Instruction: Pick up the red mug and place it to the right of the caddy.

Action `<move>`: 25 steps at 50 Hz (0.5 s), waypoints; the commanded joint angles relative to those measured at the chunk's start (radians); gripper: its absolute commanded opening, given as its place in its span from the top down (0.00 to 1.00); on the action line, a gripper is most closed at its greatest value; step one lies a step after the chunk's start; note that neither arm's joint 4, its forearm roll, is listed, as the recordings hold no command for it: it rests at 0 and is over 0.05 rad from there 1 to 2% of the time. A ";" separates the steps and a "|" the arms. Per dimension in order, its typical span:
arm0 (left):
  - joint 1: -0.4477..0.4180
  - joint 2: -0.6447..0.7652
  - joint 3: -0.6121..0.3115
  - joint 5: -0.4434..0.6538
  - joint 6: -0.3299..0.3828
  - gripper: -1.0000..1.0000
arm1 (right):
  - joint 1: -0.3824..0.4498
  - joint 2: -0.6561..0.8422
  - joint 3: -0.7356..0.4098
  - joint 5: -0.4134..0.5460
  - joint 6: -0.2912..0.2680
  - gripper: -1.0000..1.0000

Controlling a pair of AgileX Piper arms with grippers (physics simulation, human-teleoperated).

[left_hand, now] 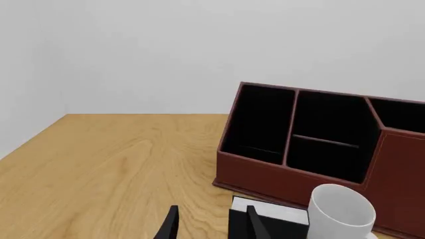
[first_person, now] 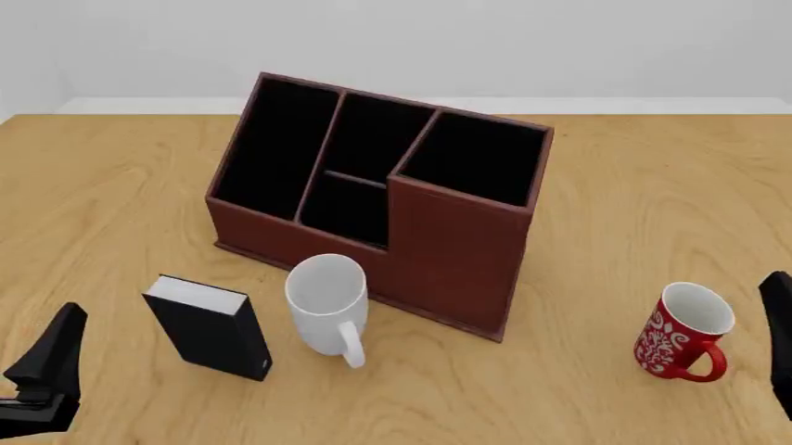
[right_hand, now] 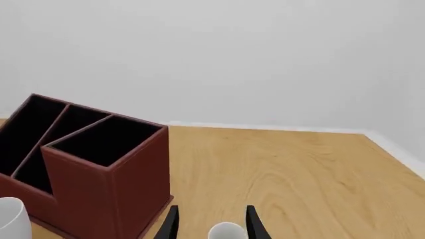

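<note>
The red mug [first_person: 684, 331] stands upright on the table [first_person: 619, 185], right of the caddy [first_person: 384, 199], its rim just ahead of the right gripper [right_hand: 210, 224], beyond the spread, empty jaws. The left gripper [left_hand: 210, 224] is also released.

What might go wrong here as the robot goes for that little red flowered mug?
The small red floral ceramic mug stands upright at the table's right, already right of the large reddish-brown compartmented caddy. The right gripper looks open but still short of its rim; a shallow pinch might tip it. Its loop handle faces the arms and could snag a finger.
</note>
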 commanded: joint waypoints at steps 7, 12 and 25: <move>0.000 0.000 0.000 0.000 0.000 0.00 | -0.044 -0.001 -0.381 0.413 -0.038 0.00; 0.000 0.000 0.000 0.000 0.000 0.00 | -0.053 -0.001 -0.452 0.522 -0.033 0.00; 0.000 0.000 0.000 0.000 0.000 0.00 | -0.063 -0.002 -0.521 0.725 -0.035 0.00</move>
